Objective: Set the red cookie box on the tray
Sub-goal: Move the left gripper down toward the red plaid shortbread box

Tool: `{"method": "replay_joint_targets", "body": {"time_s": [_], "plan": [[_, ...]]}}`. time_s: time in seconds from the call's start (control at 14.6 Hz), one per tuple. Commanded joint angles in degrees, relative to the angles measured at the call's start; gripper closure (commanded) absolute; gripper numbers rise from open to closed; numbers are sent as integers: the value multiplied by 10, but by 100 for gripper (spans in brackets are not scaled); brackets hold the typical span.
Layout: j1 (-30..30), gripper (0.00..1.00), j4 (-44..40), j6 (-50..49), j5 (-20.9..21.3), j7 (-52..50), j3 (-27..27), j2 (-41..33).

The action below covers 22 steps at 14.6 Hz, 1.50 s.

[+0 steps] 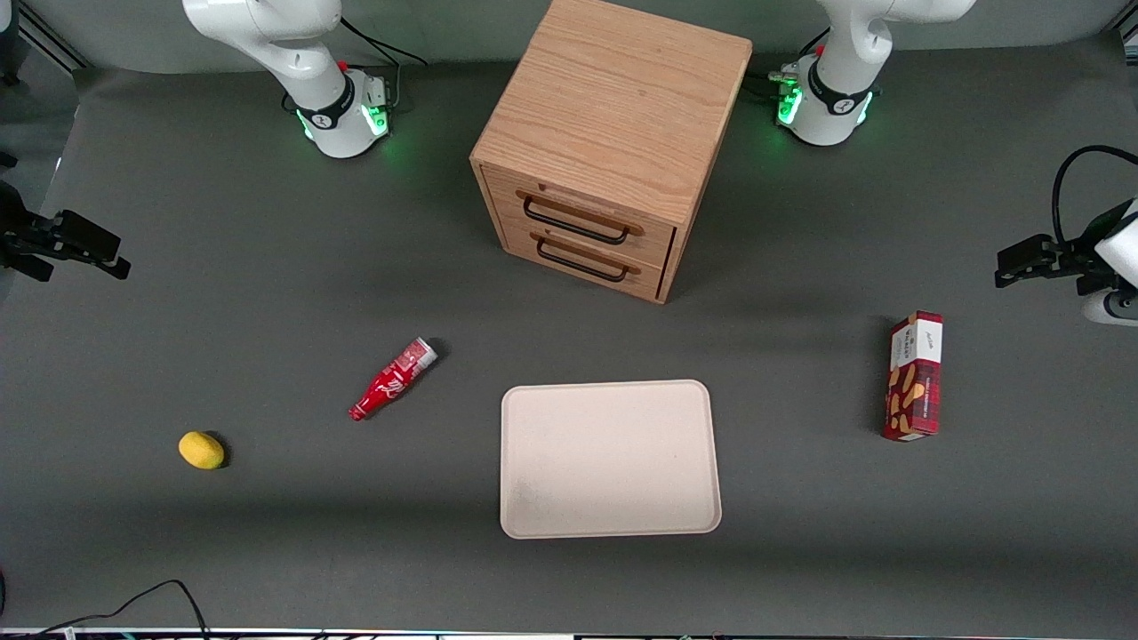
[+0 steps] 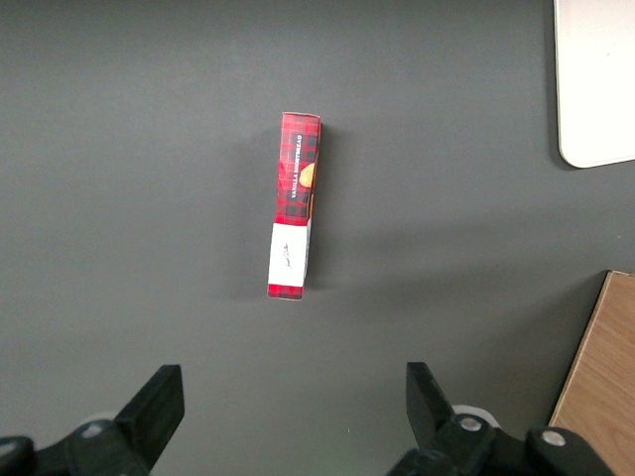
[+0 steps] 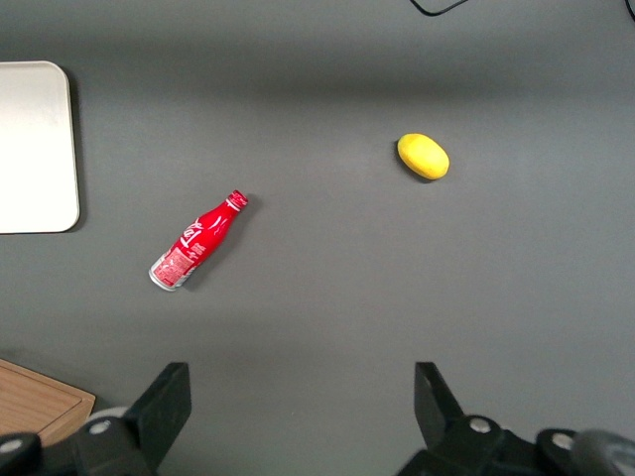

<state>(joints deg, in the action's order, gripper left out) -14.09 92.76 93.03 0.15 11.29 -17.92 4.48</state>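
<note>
Tray: cream-beige tray [image 1: 610,459] lay flat on the dark grey surface [image 1: 267,284], nearest the front camera of all the things, with nothing on it; one rounded corner [image 2: 595,89] showed in the left wrist view.
Red cookie box: red cookie box [image 1: 915,376] stood on its long narrow edge on the surface toward the working arm's end, well apart from the tray and not on it; its plaid face with white panel and cookie images was turned to the front camera. In the left wrist view the box [image 2: 294,219] showed its narrow side, plaid with a white band near one end.
Tool: left arm's tool [image 1: 1031,260] hung above the surface at the working arm's end, farther from the front camera than the box and apart from it. In the left wrist view its two dark fingers [image 2: 156,409] were spread wide, wider than the box's narrow side, with only bare surface between them; it had hold of nothing.
Drawer cabinet: wooden two-drawer cabinet [image 1: 613,133] stood farther from the front camera than the tray, both drawers closed, black handles facing the tray.
Red bottle: red bottle [image 1: 392,379] lay on its side beside the tray, toward the parked arm's end.
Lemon: yellow lemon [image 1: 202,450] lay still nearer the parked arm's end, apart from the bottle.
</note>
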Motion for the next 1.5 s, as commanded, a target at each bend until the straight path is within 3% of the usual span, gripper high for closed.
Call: {"method": "replay_joint_targets", "body": {"time_s": [0.0,0.41,0.55,0.82,1.09,1.44], "plan": [[-8,0,3,6,12,-8,-1,-8],[-6,0,-6,2,12,-2,-2,24],[-5,0,27,38,13,6,-1,32],[-2,0,74,120,25,140,-2,58],[23,0,181,278,-23,165,-4,66],[23,0,234,370,-84,163,-5,103]]}}
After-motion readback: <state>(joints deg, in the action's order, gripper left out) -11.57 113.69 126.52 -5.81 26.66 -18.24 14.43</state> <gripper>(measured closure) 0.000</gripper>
